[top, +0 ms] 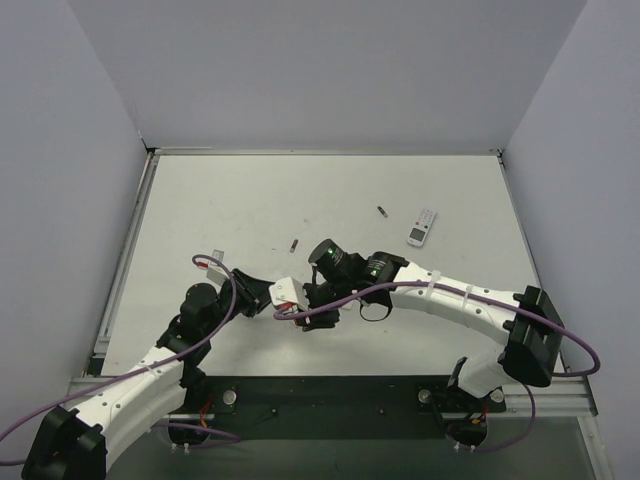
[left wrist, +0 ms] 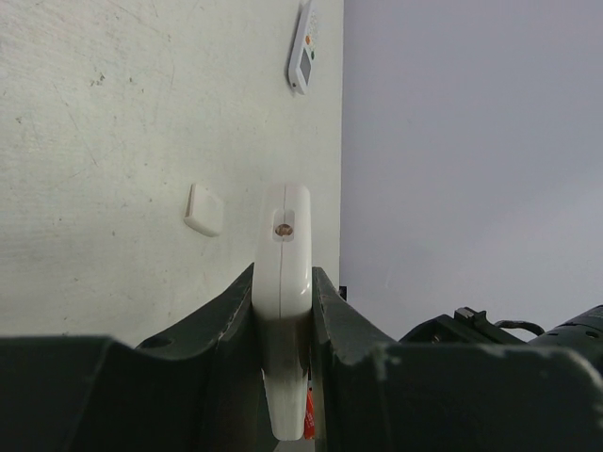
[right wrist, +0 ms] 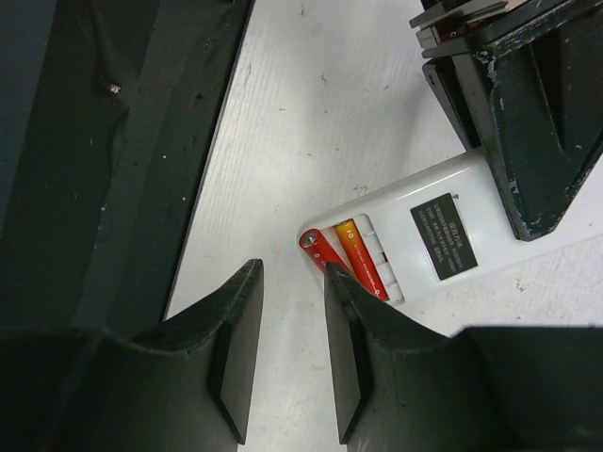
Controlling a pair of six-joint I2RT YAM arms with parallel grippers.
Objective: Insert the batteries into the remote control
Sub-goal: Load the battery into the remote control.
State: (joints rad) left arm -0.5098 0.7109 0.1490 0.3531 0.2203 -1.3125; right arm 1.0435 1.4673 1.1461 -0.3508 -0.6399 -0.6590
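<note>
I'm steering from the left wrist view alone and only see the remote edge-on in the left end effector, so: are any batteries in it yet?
Observer: Yes. The right wrist view shows the remote with its back open and two batteries lying inside.
Operator: Is the right end effector holding anything?
Observer: No. The right end effector has its jaws apart and empty, right beside the outer battery.
Operator: Any other cells about?
Observer: The top view shows two dark cylinders loose on the table.
</note>
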